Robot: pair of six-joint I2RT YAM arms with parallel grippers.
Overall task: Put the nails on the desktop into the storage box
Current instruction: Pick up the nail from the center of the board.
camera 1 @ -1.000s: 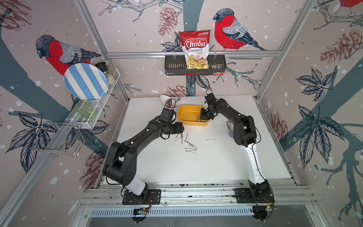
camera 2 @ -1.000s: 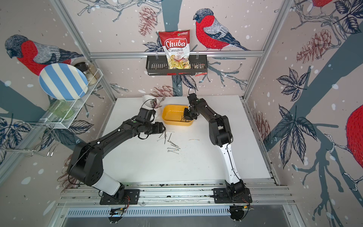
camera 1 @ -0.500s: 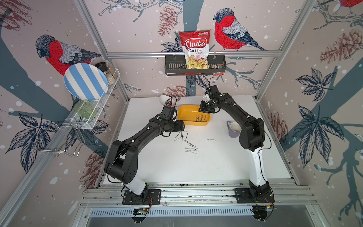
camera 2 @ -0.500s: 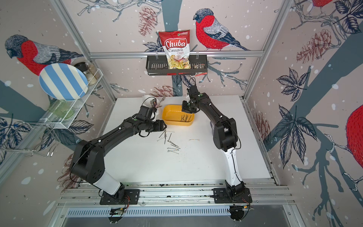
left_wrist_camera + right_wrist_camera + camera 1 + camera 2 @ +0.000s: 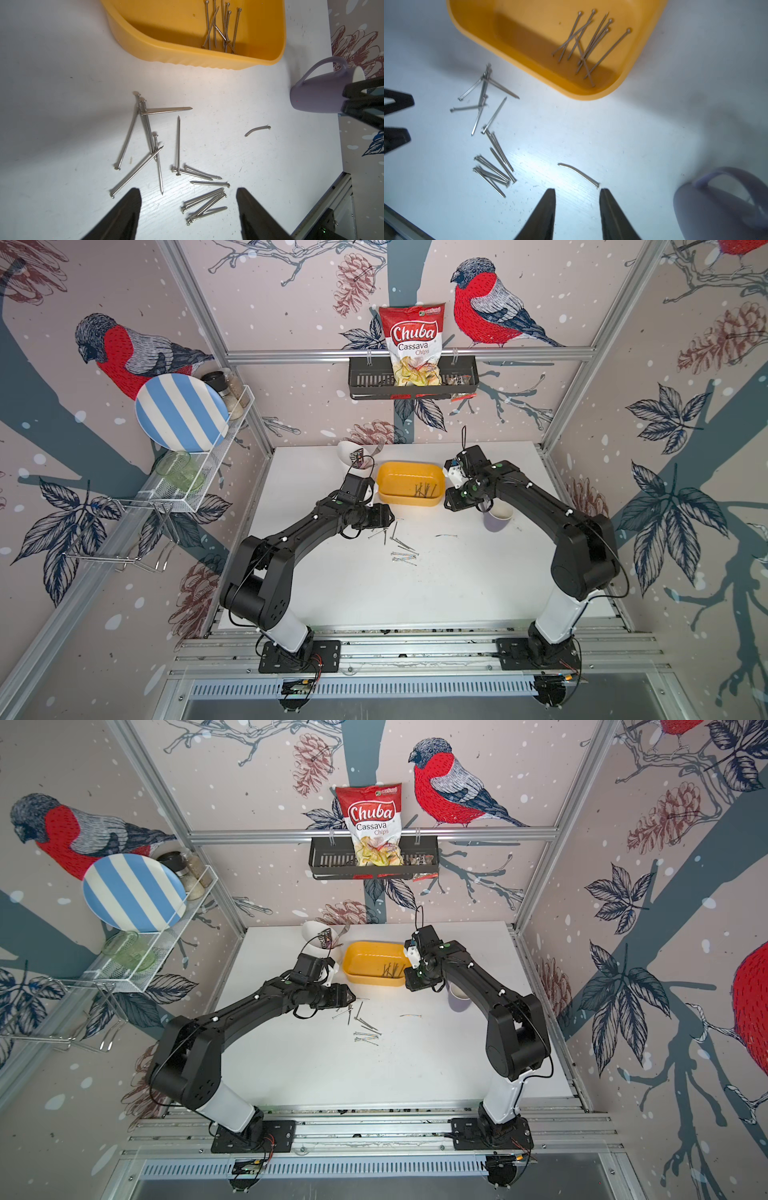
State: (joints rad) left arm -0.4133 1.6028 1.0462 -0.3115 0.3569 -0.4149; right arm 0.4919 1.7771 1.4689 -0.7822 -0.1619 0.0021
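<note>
The yellow storage box (image 5: 409, 473) (image 5: 374, 957) stands at the back middle of the white desktop (image 5: 415, 593), with several nails (image 5: 424, 490) (image 5: 220, 27) (image 5: 589, 41) lying inside it. More nails (image 5: 399, 543) (image 5: 361, 1025) (image 5: 166, 155) (image 5: 492, 141) lie scattered on the desktop in front of the box. One bent nail (image 5: 446, 536) (image 5: 257, 129) (image 5: 579, 173) lies apart to their right. My left gripper (image 5: 388, 516) (image 5: 187, 191) is open, low over the scattered nails. My right gripper (image 5: 451, 502) (image 5: 577, 191) is open and empty beside the box's right end, near the bent nail.
A lilac mug (image 5: 496, 516) (image 5: 318, 95) (image 5: 716, 207) stands just right of the right gripper. A white cutlery cup (image 5: 353, 452) with forks is behind the left arm. On the walls hang a black basket (image 5: 370, 383) with a chips bag and a wire shelf (image 5: 183, 493).
My right gripper has lifted out of the storage box, swung to its right end and opened. The left arm has barely moved.
</note>
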